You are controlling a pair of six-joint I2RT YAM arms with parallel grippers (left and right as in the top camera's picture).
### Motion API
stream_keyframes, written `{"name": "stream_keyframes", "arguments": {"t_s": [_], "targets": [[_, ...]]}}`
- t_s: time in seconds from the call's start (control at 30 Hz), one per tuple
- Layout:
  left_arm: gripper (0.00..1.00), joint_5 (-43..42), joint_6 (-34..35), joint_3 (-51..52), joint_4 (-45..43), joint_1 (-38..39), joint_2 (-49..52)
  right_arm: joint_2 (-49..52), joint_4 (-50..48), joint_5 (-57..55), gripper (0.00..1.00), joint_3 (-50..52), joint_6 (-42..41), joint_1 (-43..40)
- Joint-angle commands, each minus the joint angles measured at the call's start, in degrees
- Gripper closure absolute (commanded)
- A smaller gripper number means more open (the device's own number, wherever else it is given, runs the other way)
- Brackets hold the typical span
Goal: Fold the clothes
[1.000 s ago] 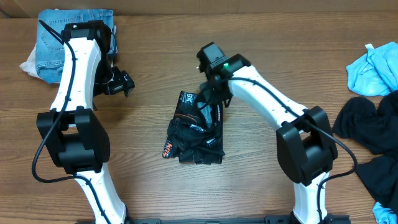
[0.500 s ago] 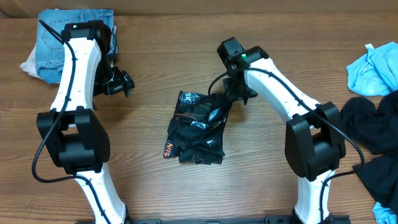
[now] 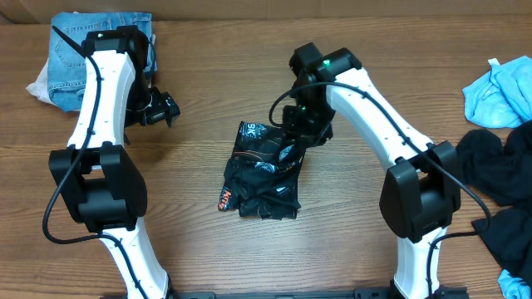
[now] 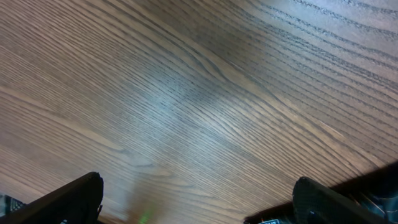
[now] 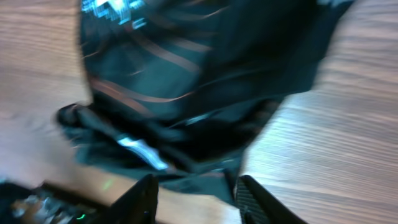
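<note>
Hovering at the black jersey's top edge, the right tool stands parted, gripping nothing; the left tool gapes wide above the desk.

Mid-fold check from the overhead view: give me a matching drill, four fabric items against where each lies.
Items:
1. black jersey
2. blue denim
3. light blue cloth
4. plain black heap

Places in the overhead view:
A. top left corner
B. right edge, lower down
C. middle, between the arms
D. right edge, upper part

Pairs: 1-C, 2-A, 3-D, 4-B
</note>
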State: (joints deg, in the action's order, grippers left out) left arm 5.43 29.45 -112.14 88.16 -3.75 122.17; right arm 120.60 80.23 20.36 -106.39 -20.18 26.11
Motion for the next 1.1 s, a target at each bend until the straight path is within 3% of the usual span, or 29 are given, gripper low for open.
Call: {"name": "stream_keyframes", "arguments": {"t_s": [0.0,0.07,0.2,0.23,0.27,0.53,0.73,1.07], "targets": [[0.00,0.74,-0.94,0.15,-0.35,0.11,-0.46,-0.63,-1.07,3.74,0.49,-1.05,-6.97,3.52],[0.00,0.74,-0.96,0.15,-0.33,0.11,-0.46,-0.63,-1.70,0.61,0.44,-1.03,-11.39,6.05],[0.00,0.74,-0.98,0.15,-0.07,0.11,-0.46,-0.63,-3.52,-4.15,0.42,-0.94,-24.00,10.45],[0.00,0.72,-0.96,0.15,-0.09,0.11,-0.46,-0.63,-4.28,-4.98,0.39,-0.92,-28.41,11.37],[0.00,0.74,-0.96,0.15,-0.11,0.11,-0.46,-0.63,-5.05,-5.51,0.28,-0.92,-32.83,12.22],[0.00,0.74,-1.18,0.15,0.07,0.11,-0.46,-0.63,-14.67,-9.27,0.25,-0.83,-50.51,16.09],[0.01,0.72,-1.18,0.15,0.09,0.11,-0.46,-0.09,-10.62,-13.73,0.24,-0.81,-62.88,16.44],[0.00,0.70,-1.18,0.15,0.07,0.11,-0.46,1.42,-7.85,-13.73,0.19,-0.39,-67.14,18.36]]}}
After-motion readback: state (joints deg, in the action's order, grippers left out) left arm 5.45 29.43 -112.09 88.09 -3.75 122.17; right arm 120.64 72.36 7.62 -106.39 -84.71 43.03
